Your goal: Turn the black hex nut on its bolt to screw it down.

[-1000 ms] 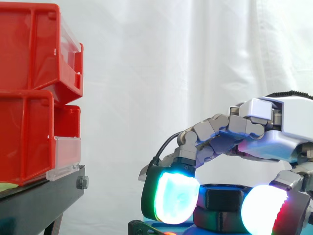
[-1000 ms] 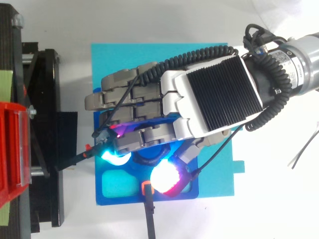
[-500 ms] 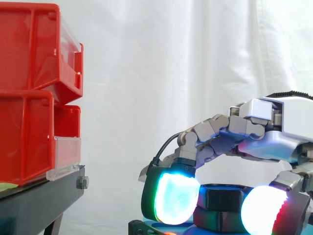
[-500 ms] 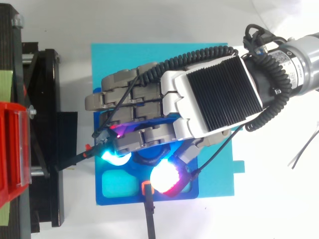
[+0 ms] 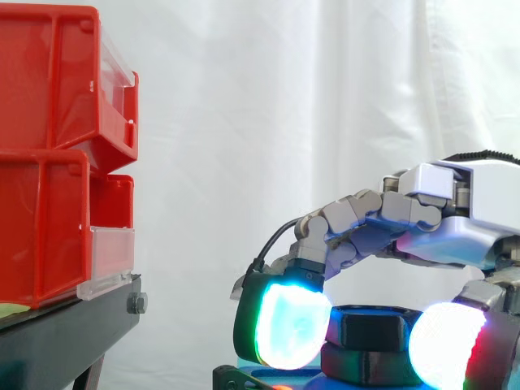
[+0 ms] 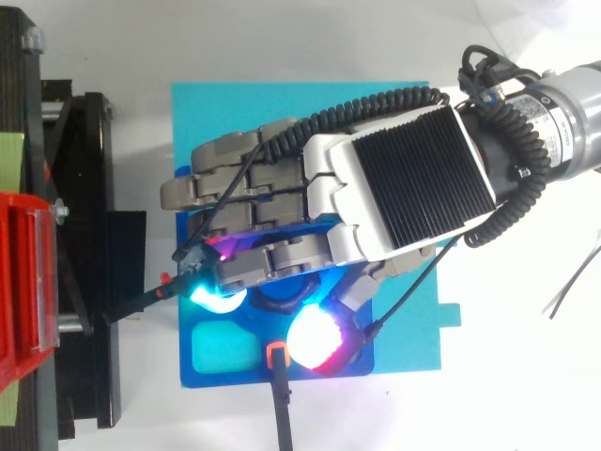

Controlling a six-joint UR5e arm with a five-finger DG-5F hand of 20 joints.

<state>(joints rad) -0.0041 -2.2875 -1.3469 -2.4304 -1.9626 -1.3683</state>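
Observation:
The black hex nut (image 5: 372, 329) sits on its bolt at the bottom of the side view, above a second black hex piece of about the same width. My hand (image 5: 455, 213) arches over it from the right, fingers curled down around it. A cyan-green glowing fingertip (image 5: 288, 325) stands against the nut's left side, and the white-and-red thumb pad (image 5: 447, 345) is at its right side. From above, the hand (image 6: 413, 178) covers the nut, with the thumb pad (image 6: 315, 338) glowing below the fingers. The bolt stands on a dark blue fixture (image 6: 199, 374).
The fixture lies on a cyan mat (image 6: 244, 103). Stacked red bins (image 5: 49, 146) on a black stand (image 5: 65, 333) rise to the left, a short gap from the fingertips. A black strap with an orange tab (image 6: 277, 362) sticks out of the fixture's near edge.
The thumb pad has shifted slightly right and down beside the nut. The fingers, the nut and the arm stand as before.

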